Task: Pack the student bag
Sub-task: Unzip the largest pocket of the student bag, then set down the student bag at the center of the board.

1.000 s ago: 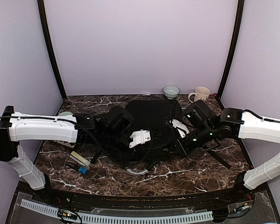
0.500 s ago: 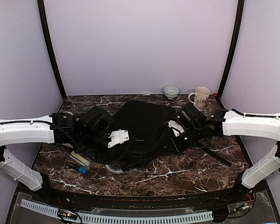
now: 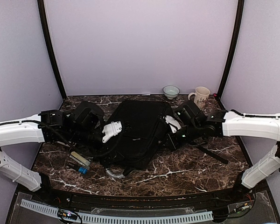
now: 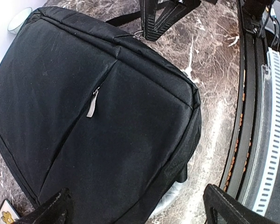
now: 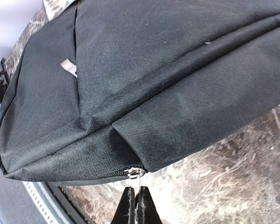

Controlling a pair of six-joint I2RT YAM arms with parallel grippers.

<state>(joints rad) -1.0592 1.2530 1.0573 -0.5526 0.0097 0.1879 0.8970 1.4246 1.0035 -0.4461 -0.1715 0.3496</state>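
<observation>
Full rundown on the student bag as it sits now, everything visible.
The student bag is a large black woven-fabric backpack lying flat on the marble table, front up, apparently zipped. Its front pocket has a silvery pull tab. A grey loop handle shows at its near edge; a black strap trails right. The right claw is shut on the main zipper pull at one corner.

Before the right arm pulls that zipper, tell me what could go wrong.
The right gripper pinches only the small zipper pull, so it could slip out. The left gripper stands open, holding nothing, so a tug may drag the whole bag across the table instead of opening it.
</observation>
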